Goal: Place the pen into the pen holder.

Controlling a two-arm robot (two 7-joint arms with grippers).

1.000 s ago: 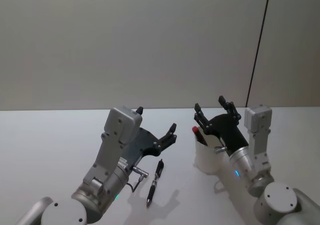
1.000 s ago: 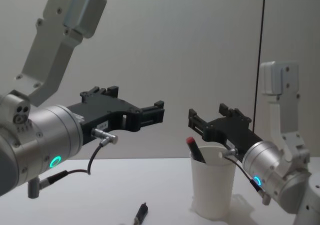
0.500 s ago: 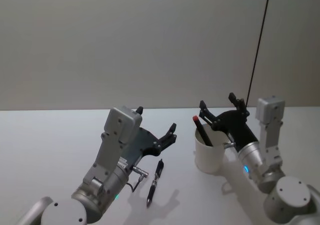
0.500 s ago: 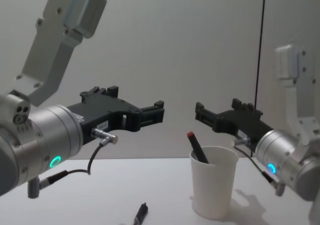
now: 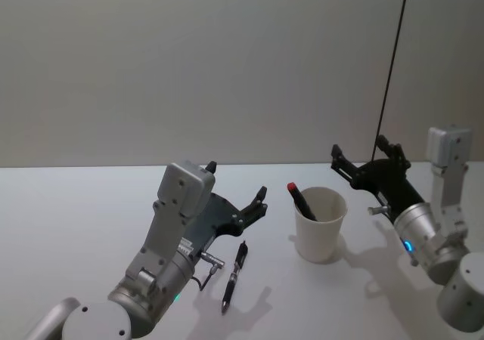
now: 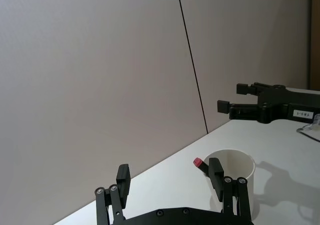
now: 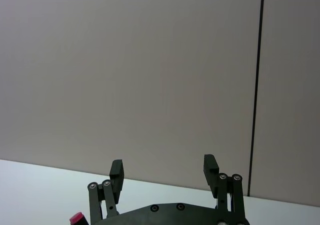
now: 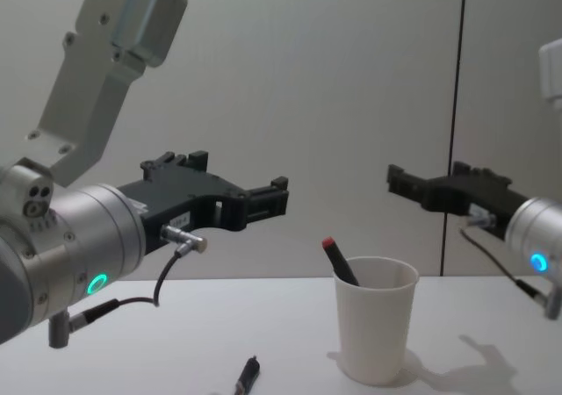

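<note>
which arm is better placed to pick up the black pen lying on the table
Left. The left tool hangs open high up on the same side as the black pen, which lies on the table left of the white cup. The right tool, also open, is on the cup's other side, farther off.

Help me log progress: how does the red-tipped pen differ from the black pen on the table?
The red-tipped pen stands tilted inside the white paper cup; the black pen lies flat on the table, near the left gripper. The red-tipped pen has a red top end; the black pen shows no red. Neither is held: the left gripper and right gripper are both open.
</note>
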